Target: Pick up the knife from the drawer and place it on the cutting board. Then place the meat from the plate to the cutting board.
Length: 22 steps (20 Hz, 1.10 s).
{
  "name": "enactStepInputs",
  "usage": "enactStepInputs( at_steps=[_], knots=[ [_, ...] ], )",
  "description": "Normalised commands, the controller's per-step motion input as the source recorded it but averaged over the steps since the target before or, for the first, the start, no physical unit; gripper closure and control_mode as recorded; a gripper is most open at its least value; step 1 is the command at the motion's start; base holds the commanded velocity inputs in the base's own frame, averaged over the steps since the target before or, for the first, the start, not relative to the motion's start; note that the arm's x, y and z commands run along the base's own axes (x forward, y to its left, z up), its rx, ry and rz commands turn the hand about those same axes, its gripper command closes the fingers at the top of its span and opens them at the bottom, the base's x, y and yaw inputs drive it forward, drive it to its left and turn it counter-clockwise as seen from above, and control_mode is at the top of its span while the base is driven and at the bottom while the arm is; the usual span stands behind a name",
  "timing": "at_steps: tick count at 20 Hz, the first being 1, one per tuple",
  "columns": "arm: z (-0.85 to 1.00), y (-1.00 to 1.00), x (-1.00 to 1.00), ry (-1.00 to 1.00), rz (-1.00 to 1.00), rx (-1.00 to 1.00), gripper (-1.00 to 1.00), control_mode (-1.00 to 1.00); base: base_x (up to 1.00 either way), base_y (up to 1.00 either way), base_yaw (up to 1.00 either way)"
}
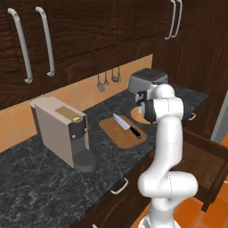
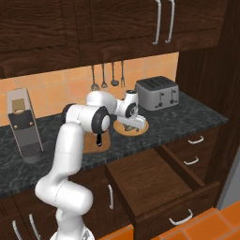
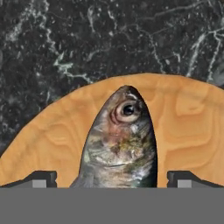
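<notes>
The meat [image 3: 120,144], a silvery grey fish, lies on the round tan plate [image 3: 188,127], its head pointing away from the hand. My gripper [image 3: 112,179] is open just above it, one fingertip [image 3: 41,178] on each side of the fish's body, and I cannot tell whether they touch it. From the right base view the gripper [image 2: 130,123] points down over the plate [image 2: 139,128]. The knife [image 1: 127,126] rests on the cutting board [image 1: 116,133], left of the plate. The drawer [image 2: 154,180] stands pulled out below the counter, its floor bare.
A beige coffee machine [image 1: 62,131] stands on the counter left of the board. A silver toaster [image 2: 157,93] sits behind the plate to the right. Dark utensils [image 2: 104,77] hang on the tiled wall. The open drawer juts out beside the robot's base.
</notes>
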Motion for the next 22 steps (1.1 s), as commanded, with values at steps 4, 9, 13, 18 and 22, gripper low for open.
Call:
enactStepInputs(
  at_steps=[4,9,13,18,22],
  knots=[
    [-0.22,0.02,0.00,0.00,0.00,0.00,-1.00,-1.00,0.00,0.00,0.00],
    [-0.06,0.01,0.00,0.00,0.00,0.00,1.00,-1.00,0.00,0.00,0.00],
    [0.02,0.01,0.00,-0.04,0.00,0.00,1.00,-1.00,0.00,0.00,0.00],
    [0.12,0.16,-0.05,-0.12,0.00,-0.03,1.00,-1.00,0.00,0.00,0.00],
    [0.12,0.39,-0.42,-0.16,0.03,-0.03,1.00,-1.00,0.00,0.00,0.00]
  ],
)
